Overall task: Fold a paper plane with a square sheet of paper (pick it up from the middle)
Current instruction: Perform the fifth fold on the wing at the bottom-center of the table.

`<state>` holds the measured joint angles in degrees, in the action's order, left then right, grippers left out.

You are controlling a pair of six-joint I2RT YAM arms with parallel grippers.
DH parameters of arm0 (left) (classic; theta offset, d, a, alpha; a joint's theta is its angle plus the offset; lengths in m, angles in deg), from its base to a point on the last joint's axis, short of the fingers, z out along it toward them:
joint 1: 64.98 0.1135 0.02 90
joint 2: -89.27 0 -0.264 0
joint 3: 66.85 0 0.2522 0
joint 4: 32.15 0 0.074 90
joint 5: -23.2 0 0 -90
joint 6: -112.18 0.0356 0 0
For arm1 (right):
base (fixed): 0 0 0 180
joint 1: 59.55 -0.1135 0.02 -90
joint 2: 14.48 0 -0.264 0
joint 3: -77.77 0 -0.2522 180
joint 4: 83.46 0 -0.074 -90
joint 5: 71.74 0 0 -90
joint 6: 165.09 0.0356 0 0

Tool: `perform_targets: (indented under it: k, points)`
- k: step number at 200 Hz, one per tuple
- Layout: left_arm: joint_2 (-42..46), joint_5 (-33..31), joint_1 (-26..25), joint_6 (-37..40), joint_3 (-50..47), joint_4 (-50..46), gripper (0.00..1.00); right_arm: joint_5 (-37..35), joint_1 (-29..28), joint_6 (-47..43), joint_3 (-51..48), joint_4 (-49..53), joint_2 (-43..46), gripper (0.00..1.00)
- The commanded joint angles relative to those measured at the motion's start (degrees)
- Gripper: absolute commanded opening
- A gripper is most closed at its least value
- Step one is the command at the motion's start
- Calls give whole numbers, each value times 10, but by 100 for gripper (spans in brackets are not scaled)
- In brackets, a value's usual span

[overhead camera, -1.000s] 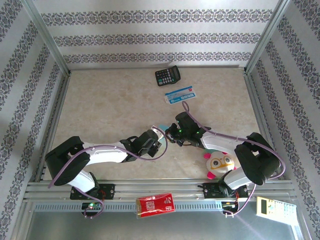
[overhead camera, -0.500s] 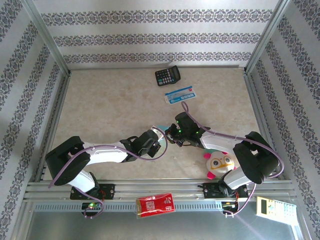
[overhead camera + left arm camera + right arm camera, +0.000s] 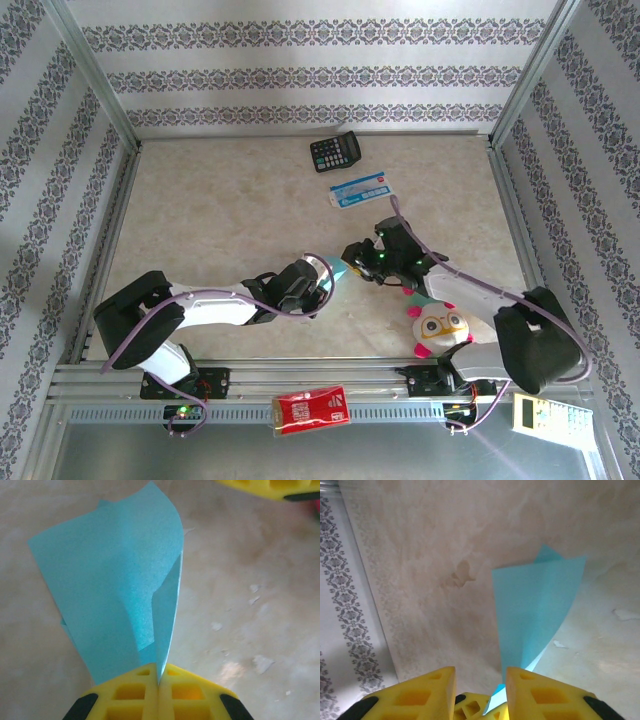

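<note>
The sheet of paper [image 3: 115, 580], light turquoise and already doubled over along a crease, stands up off the table. Its lower tip is pinched in the left gripper [image 3: 159, 677], whose yellow fingers are pressed tight together on it at the bottom centre of the left wrist view. From above, the paper shows as a small turquoise patch just below the middle of the frame, between the two arms' ends.

The right gripper [image 3: 480, 680] faces it from the other side. Its yellow fingers stand a moderate way apart with nothing clamped between them, and the sheet rises beyond them in the right half of its wrist view.

I judge this an early-to-middle fold. The sheet is creased but far from a pointed dart, and one hand holds it while the other is free. The next move would call for the free gripper to take a fresh edge or corner without tearing the thin paper or dragging it out of the other's pinch.

The table [image 3: 220, 210] is beige and marbled, with worn pale flecks. A black calculator [image 3: 334, 152] and a blue-and-white card [image 3: 360, 189] lie toward the top of the overhead frame, well apart from the paper. A plush toy [image 3: 438, 325] sits at lower right beside the right arm. Striped patterned wallpaper and a metal frame close in the space.
</note>
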<state>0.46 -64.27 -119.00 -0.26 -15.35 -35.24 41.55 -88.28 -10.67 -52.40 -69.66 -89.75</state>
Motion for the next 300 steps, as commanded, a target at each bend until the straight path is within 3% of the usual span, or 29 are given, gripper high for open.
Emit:
perform_targets:
  k: [1,53,162,300]
  points:
    - [-13,42,-7,-89,-9,57,0,8,15,-87,-4,73,22,34]
    - [-15,67,-6,-173,-56,163,0,-6,30,-142,-7,100,43,36]
    - [-9,33,-6,-248,-125,250,0,8,27,-147,-4,82,7,37]
    - [-40,45,19,-339,-200,383,0,8,-1,-155,21,79,-24,37]
